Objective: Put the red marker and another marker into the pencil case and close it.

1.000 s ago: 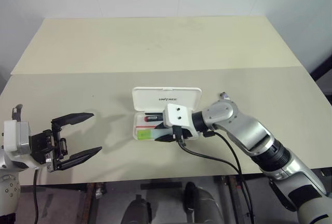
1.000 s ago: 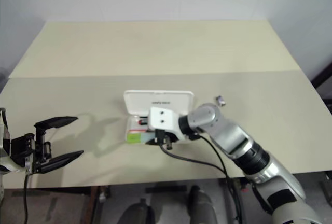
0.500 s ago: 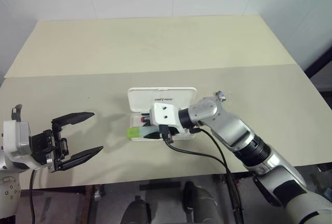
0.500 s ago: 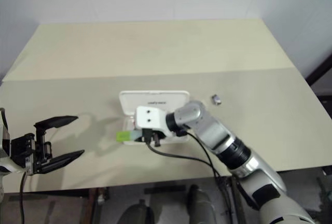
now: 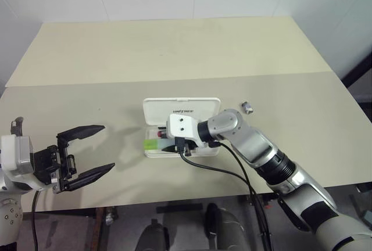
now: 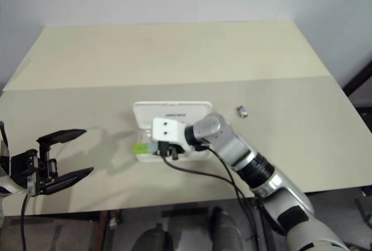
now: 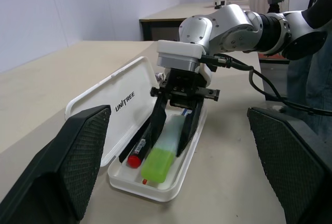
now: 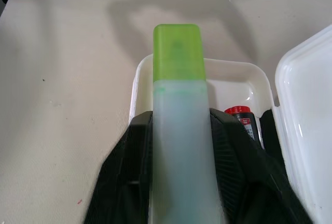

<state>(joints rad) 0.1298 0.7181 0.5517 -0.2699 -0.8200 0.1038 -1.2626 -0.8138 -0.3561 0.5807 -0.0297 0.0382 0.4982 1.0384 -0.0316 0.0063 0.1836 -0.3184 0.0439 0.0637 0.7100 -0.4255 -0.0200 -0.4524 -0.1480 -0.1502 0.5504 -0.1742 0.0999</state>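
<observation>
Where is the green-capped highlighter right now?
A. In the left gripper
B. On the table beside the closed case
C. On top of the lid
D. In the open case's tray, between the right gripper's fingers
D: the highlighter lies in the open pencil case beside the red marker, the right gripper's fingers on either side of it.

Case [image 5: 181,107]: white, dark lettering on lid. Highlighter [image 7: 164,156]: bright green cap, pale translucent greenish body. Marker [image 7: 141,151]: black barrel, red cap. Table [image 5: 174,53]: pale beige. Small piece [image 5: 247,108] toward the right edge: grey-black metal.
</observation>
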